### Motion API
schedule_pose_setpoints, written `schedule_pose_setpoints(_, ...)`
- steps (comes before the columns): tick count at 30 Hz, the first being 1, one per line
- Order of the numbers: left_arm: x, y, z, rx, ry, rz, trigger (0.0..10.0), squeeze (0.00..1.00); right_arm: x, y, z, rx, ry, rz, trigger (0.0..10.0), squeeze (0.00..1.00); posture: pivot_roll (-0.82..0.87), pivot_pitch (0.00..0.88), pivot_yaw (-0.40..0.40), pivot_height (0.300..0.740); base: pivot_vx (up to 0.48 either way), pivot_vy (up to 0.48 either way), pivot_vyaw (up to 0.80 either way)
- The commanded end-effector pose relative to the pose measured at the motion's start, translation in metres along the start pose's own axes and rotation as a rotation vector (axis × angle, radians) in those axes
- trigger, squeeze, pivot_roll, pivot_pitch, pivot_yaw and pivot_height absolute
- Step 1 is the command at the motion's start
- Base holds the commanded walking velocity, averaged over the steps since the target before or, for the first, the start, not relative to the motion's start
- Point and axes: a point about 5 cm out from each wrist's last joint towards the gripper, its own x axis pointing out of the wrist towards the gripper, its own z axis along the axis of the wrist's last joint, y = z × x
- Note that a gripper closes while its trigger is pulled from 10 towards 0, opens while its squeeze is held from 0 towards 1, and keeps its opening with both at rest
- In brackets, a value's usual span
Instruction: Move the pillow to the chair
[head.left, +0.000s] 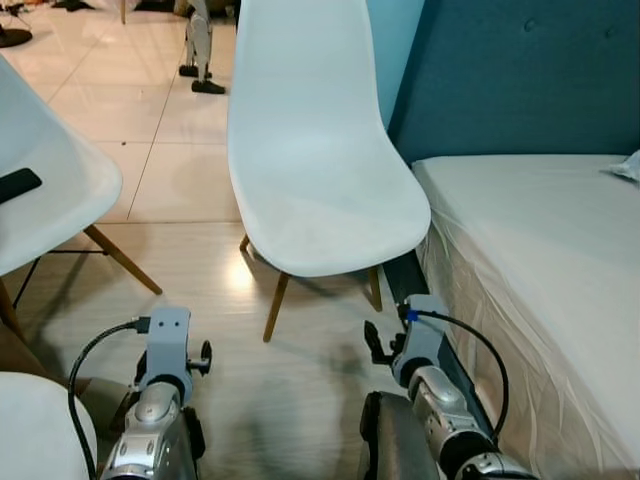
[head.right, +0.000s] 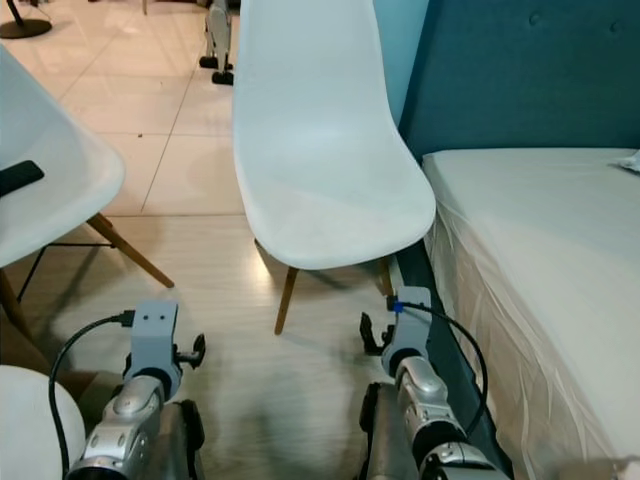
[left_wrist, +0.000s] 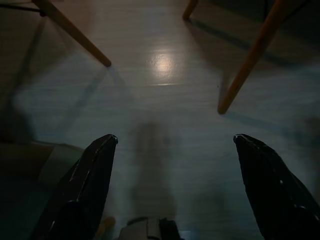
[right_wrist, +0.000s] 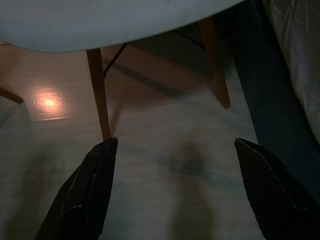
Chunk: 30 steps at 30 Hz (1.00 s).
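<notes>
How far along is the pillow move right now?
Nothing looks done: the white chair has a bare seat. Nothing is in hand: the left gripper and right gripper are open, well above the floor. A white corner on the bed may be the pillow; fetching and placing remain.

Bright, sharp head views; wrist views dim, floor (left_wrist: 165, 65) glare

I'm looking down at a pale wood floor (head.left: 200, 290) catching a bright glint of light, giving way to cream tiles (head.left: 110, 90) farther off (glossy ones). A bed (head.left: 540, 260) is sitting against a teal padded headboard (head.left: 520, 80).
</notes>
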Motion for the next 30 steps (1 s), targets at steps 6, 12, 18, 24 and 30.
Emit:
schedule_pose_setpoints(6,-0.006,0.001,-0.012,-0.005,0.012,0.019,10.0,0.0,-0.003,0.003,-0.006,0.012,0.016,0.027,10.0,0.0,0.06,0.069,-0.113,0.441,0.0,0.0,0.0)
schedule_pose_setpoints(12,-0.007,0.0,-0.01,-0.025,-0.01,0.032,10.0,0.0,-0.003,0.006,-0.008,-0.036,0.028,0.052,10.0,0.0,0.06,0.062,-0.123,0.441,0.0,0.0,0.0)
schedule_pose_setpoints(18,-0.004,-0.003,-0.005,-0.034,-0.028,0.018,10.0,0.0,-0.003,0.01,-0.009,-0.035,0.027,0.062,10.0,0.0,0.07,0.062,-0.117,0.441,0.0,0.0,0.0)
schedule_pose_setpoints(24,-0.004,-0.002,-0.003,-0.036,-0.036,0.011,10.0,0.0,-0.003,0.014,-0.009,-0.025,0.012,0.069,10.0,0.0,0.07,0.062,-0.111,0.451,0.0,0.0,0.0)
schedule_pose_setpoints(30,-0.004,-0.001,-0.001,-0.03,-0.039,0.007,10.0,0.0,-0.004,0.015,-0.009,-0.017,0.002,0.074,10.0,0.0,0.07,0.069,-0.102,0.486,0.0,0.0,0.0)
